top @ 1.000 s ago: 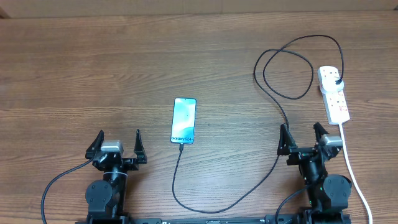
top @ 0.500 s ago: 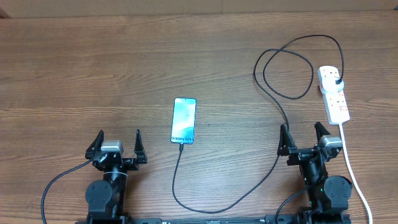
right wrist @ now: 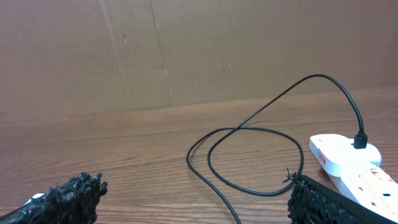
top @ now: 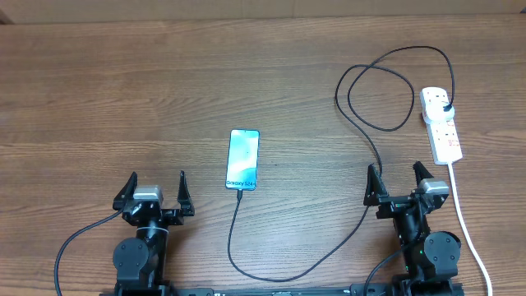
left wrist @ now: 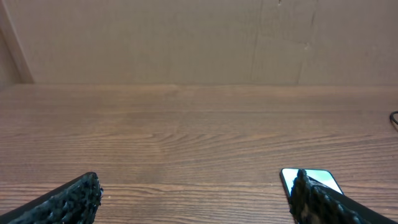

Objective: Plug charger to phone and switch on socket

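The phone (top: 243, 159) lies flat mid-table, screen lit, and shows partly behind one finger in the left wrist view (left wrist: 324, 177). The charger (top: 359, 229), a thin black cable, runs from the phone's near end in a low curve, loops at the back right and ends in a black plug (top: 445, 107) seated in the socket (top: 444, 136). In the right wrist view the charger (right wrist: 239, 128) loops ahead and the socket (right wrist: 339, 155) sits at the right. My left gripper (top: 157, 182) (left wrist: 196, 180) is open and empty, left of the phone. My right gripper (top: 395, 177) (right wrist: 193, 186) is open and empty, near the socket.
The socket's thick white lead (top: 464, 222) trails toward the near edge just right of my right arm. A brown board wall (left wrist: 199, 37) stands along the far side of the wooden table (top: 123, 90).
My right gripper has edged slightly to the left. The left gripper, phone, cable and socket have not moved.
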Available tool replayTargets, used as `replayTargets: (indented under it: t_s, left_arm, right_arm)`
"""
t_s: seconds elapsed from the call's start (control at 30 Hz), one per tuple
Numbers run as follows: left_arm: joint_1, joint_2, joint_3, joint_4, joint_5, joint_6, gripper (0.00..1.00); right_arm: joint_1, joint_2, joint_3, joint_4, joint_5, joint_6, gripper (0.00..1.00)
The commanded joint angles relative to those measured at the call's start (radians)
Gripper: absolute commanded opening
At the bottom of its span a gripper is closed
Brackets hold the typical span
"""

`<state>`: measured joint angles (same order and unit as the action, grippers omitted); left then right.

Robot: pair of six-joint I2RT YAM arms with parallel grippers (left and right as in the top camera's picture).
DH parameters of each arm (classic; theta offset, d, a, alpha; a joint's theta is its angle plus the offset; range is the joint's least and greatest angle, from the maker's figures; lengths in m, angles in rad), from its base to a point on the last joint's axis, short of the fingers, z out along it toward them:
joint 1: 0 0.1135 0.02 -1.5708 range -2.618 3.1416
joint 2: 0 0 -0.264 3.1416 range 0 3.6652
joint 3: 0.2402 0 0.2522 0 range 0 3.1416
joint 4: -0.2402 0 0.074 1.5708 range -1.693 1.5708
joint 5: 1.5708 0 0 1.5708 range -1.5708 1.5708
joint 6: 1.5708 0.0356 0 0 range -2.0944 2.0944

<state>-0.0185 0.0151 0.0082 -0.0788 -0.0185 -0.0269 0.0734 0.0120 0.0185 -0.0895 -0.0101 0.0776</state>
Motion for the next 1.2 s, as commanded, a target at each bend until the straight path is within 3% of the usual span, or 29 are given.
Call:
replayTargets:
  t_s: [0.0, 0.27, 0.47, 1.17]
  left_arm:
    - [0.007, -0.011, -0.003, 0.001, 0.009, -0.018, 1.0]
    - [0.007, -0.011, -0.003, 0.001, 0.009, -0.018, 1.0]
    - [0.007, -0.011, -0.003, 0.001, 0.009, -0.018, 1.0]
    - [0.007, -0.011, -0.003, 0.001, 0.009, -0.018, 1.0]
  right_arm:
    - [0.006, -0.01, -0.011, 0.005, 0.016, -0.005, 1.0]
    - [0.006, -0.01, -0.011, 0.005, 0.008, -0.005, 1.0]
    - [0.006, -0.01, -0.011, 0.005, -0.006, -0.085, 1.0]
    - [0.006, -0.01, -0.011, 0.005, -0.002, -0.086, 1.0]
